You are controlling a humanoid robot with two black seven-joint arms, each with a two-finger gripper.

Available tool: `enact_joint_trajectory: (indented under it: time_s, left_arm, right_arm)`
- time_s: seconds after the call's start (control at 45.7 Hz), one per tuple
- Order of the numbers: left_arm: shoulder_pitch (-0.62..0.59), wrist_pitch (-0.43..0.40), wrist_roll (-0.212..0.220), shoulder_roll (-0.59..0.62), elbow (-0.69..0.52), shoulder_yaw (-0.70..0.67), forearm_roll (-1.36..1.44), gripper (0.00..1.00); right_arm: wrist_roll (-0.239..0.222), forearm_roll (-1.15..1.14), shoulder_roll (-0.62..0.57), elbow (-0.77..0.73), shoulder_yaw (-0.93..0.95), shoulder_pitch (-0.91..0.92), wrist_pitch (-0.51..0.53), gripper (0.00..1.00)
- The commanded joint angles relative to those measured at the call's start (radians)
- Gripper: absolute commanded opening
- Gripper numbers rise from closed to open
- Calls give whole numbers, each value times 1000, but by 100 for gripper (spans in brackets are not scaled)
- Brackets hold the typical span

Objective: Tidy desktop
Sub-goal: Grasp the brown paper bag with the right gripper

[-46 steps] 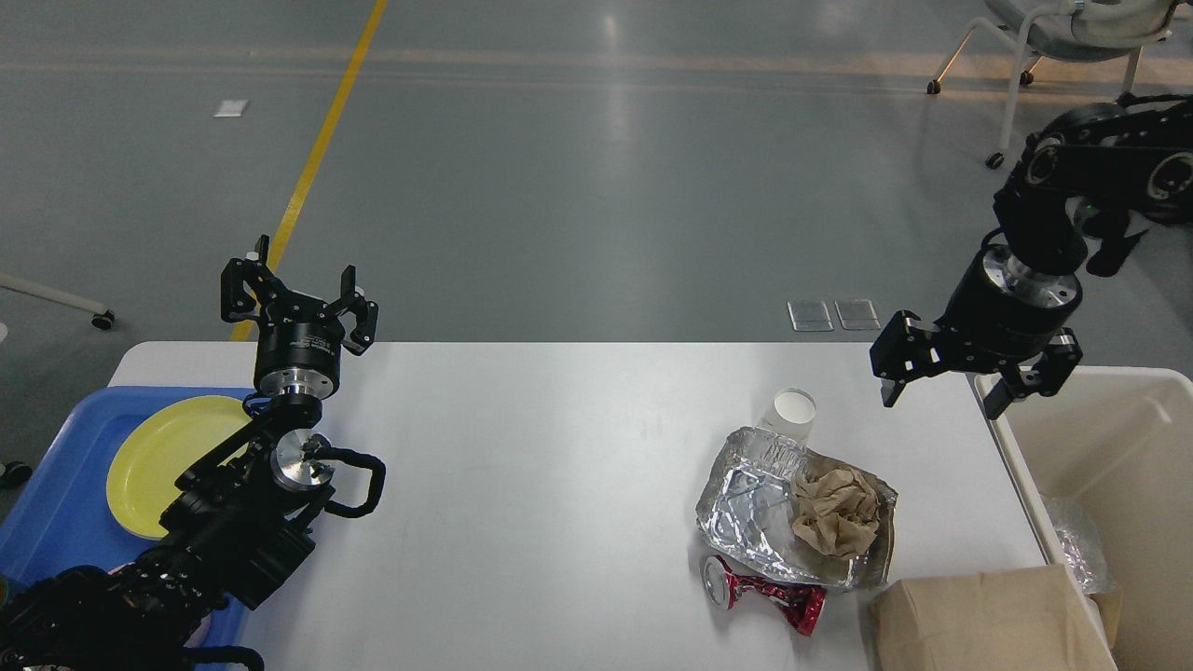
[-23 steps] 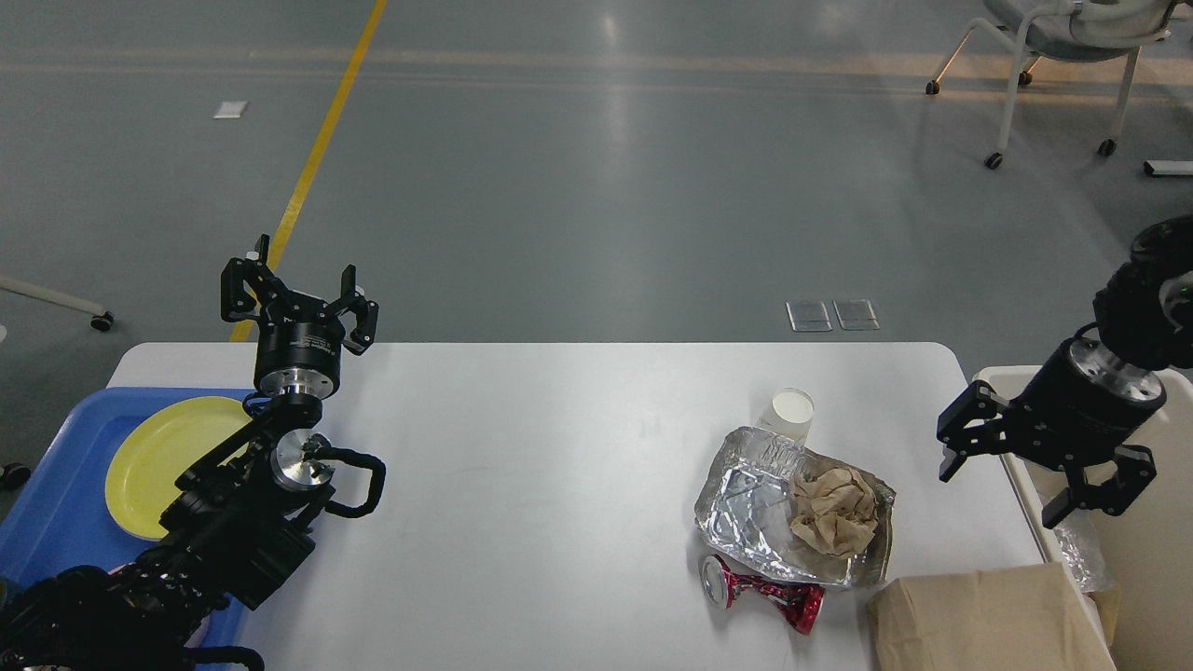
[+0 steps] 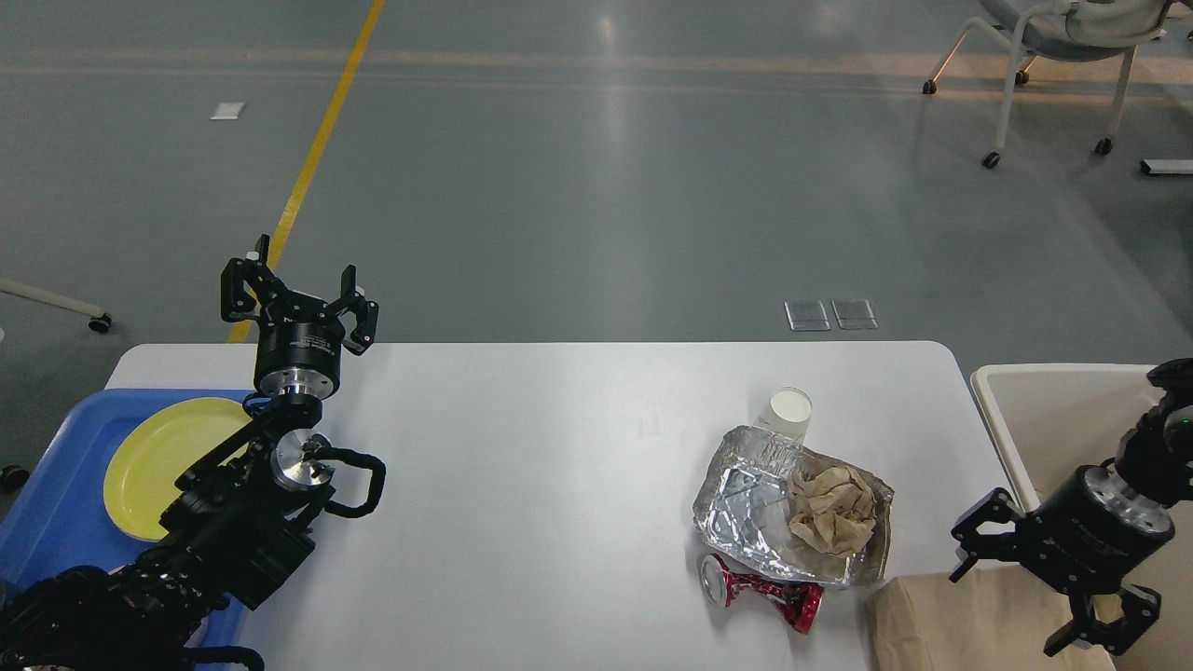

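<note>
Brown paper bag partly hidden by right gripper.

Two black jointed arms with silver wrist rings, looped black cables, two-fingered black ends.

Blue plastic tray at the left edge, carrying 1 yellow plate. Clear cup upright right of centre, just behind a crumpled foil container; a wad of brown paper lies in the foil's right half. Crushed red can on its side, touching the foil's near edge. Tan paper bag at the lower right, just beside the can. Cream rectangular bin at the right edge. Grey floor beyond, crossed by 1 yellow line; 2 small floor plates side by side; wheeled chair at the upper right.
</note>
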Motion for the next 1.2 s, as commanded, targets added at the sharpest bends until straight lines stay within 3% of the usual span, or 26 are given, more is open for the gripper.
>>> enact_joint_trajectory:
  time_s: [0.0,0.656,1.137,1.181]
  left_arm:
    - [0,0,0,0,0,0,0,100]
    - [0,0,0,0,0,0,0,100]
    - [0,0,0,0,0,0,0,100]
    - [0,0,0,0,0,0,0,100]
  right_arm:
    - [1,53,0,-2,52,-14,-54,100]
    - [6,54,67,-175,76,-82,-66,100]
    - [10,50,115,-209,98,-144,-65,100]
    - [10,48,115,-210,98,-145,-65,82]
